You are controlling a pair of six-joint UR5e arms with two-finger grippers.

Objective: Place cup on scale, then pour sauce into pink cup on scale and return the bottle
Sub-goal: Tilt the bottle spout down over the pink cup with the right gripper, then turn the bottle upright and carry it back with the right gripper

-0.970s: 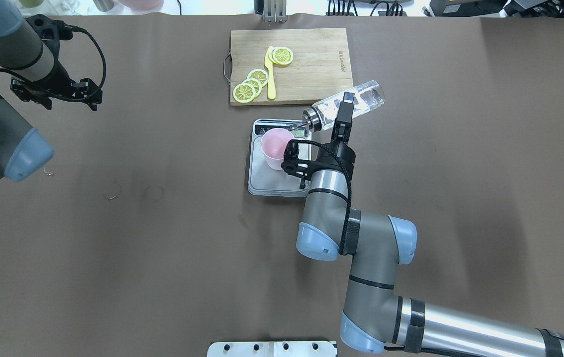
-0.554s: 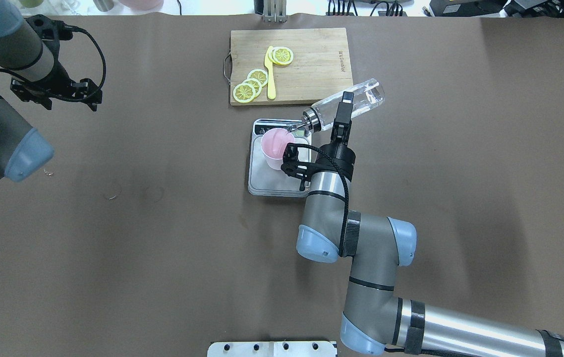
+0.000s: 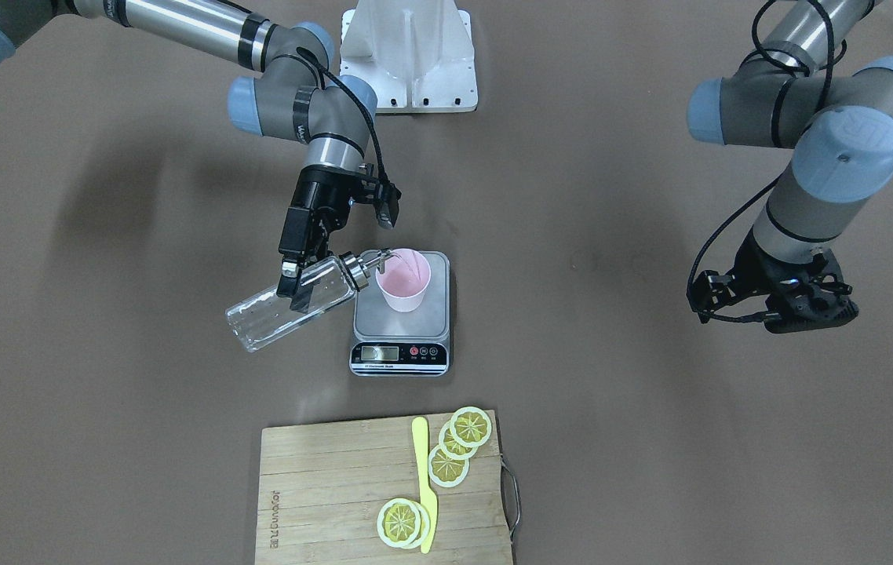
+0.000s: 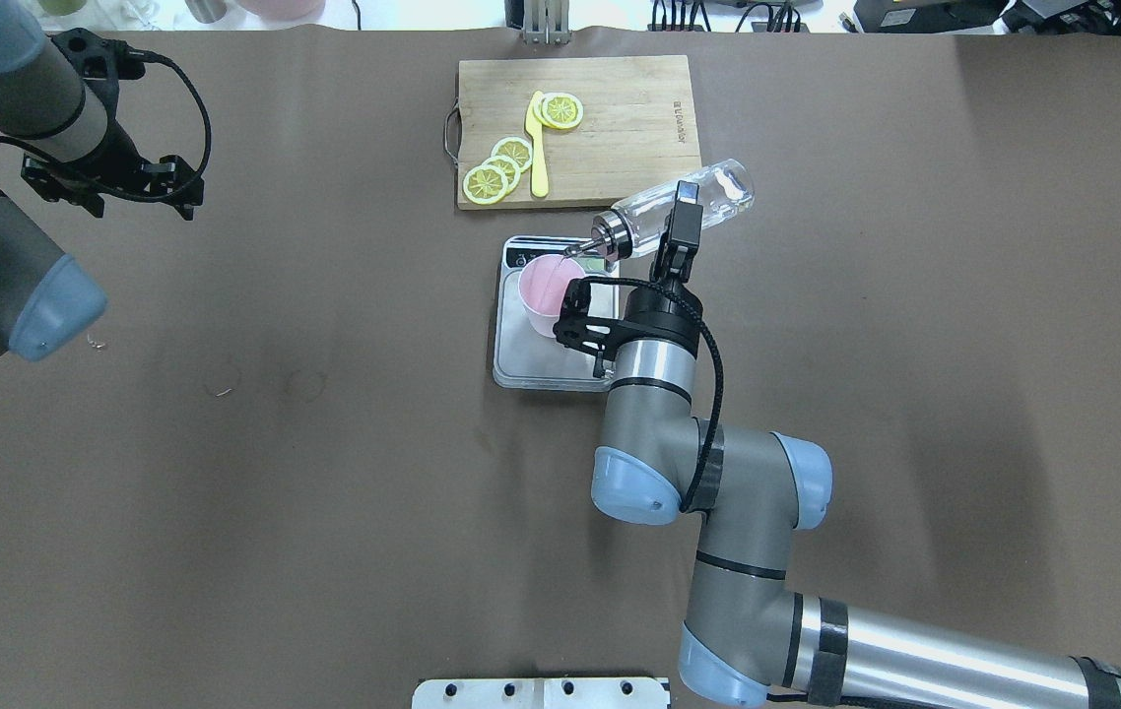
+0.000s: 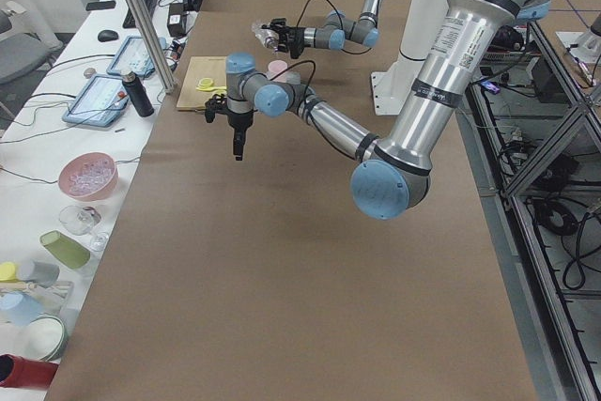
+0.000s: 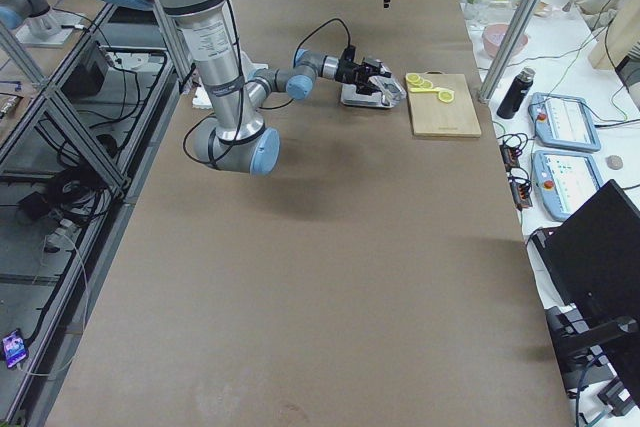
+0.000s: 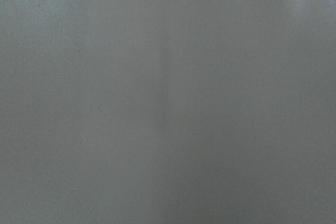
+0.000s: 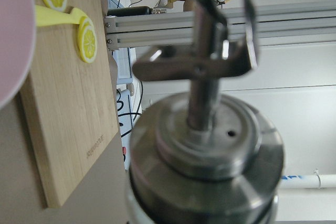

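now right gripper [image 3: 295,284] clamps tilted bottle [image 3: 262,320], spout over pink cup [image 3: 405,292] on scale [image 3: 401,323]; left gripper [image 3: 782,306] well apart, cannot tell if open or closed.

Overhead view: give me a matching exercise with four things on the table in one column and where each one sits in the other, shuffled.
Things:
1. cup
2. bottle
3. knife
4. scale

Places:
A. lying on the cutting board
B. standing on the scale
C. held tilted in the right gripper
D. resting directly on the table

Pairs: 1-B, 2-C, 3-A, 4-D
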